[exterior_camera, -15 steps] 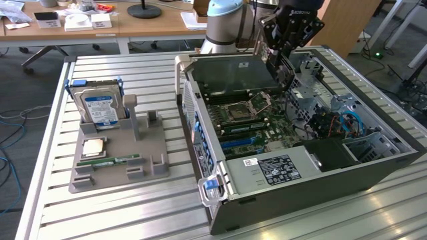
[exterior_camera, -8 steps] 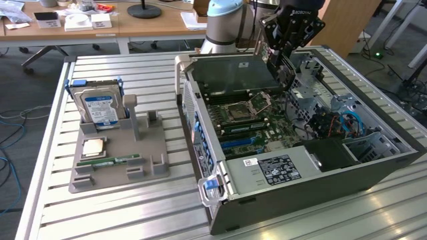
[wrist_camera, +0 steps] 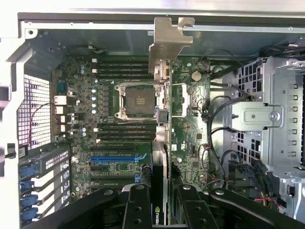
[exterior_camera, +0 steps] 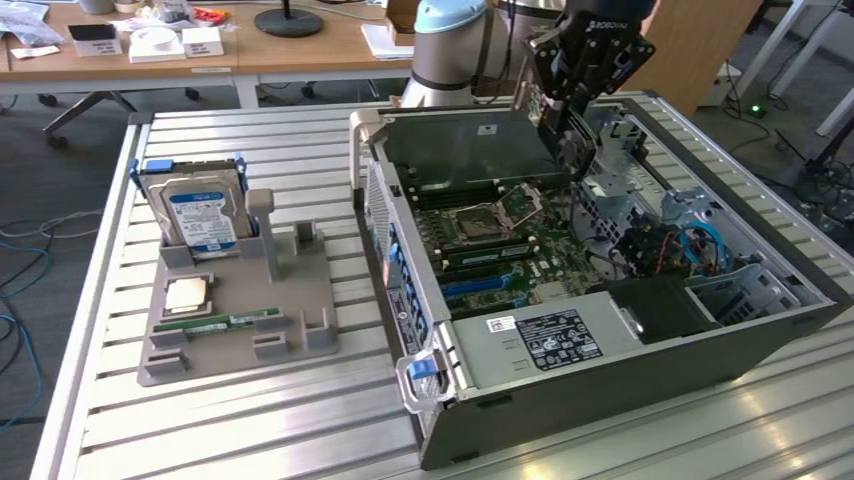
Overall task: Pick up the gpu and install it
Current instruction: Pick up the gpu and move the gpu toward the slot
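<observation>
My gripper (exterior_camera: 571, 118) hangs over the open computer case (exterior_camera: 641, 345), shut on the gpu (exterior_camera: 578, 150). The card is held on edge above the motherboard (exterior_camera: 501, 235). In the wrist view the gpu (wrist_camera: 162, 143) runs edge-on between my black fingers (wrist_camera: 137, 210), and my gripper (wrist_camera: 163, 212) clamps its dark end. Its silver metal bracket (wrist_camera: 167, 43) points toward the top of that view. Below it lie the motherboard (wrist_camera: 119, 71), the CPU socket (wrist_camera: 136, 101) and a blue expansion slot (wrist_camera: 112, 158).
A grey holder (exterior_camera: 287, 345) at the exterior view's left carries a hard drive (exterior_camera: 200, 215), a CPU (exterior_camera: 184, 293) and a green memory stick (exterior_camera: 220, 322). Inside the case are a metal drive cage (wrist_camera: 281, 119), cables (exterior_camera: 681, 245) and a power supply (exterior_camera: 554, 340).
</observation>
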`<state>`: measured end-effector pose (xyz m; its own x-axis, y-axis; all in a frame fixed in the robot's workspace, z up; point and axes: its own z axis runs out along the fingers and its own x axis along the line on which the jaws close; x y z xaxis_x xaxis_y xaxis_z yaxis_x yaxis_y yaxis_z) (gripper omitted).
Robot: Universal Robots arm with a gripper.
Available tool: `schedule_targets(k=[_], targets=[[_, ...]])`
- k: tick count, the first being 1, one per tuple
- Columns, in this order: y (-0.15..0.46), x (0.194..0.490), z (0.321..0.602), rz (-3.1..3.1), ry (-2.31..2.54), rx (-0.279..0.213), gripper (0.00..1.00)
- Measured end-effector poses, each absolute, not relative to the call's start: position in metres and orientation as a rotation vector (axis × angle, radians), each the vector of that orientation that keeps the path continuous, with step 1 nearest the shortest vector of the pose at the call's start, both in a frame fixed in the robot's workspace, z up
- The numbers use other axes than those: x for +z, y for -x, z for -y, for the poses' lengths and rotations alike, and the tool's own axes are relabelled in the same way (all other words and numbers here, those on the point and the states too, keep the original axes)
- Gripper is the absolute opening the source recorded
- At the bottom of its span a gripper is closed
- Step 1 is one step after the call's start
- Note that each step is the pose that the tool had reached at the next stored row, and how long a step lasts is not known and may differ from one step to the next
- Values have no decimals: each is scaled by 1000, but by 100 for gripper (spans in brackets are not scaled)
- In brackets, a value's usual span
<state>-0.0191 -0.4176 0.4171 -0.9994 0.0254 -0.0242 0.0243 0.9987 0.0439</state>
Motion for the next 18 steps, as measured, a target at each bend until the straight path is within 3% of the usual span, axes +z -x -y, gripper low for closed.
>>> schedule_targets(k=[18], targets=[[3, 417, 418, -3116, -39, 68, 26]])
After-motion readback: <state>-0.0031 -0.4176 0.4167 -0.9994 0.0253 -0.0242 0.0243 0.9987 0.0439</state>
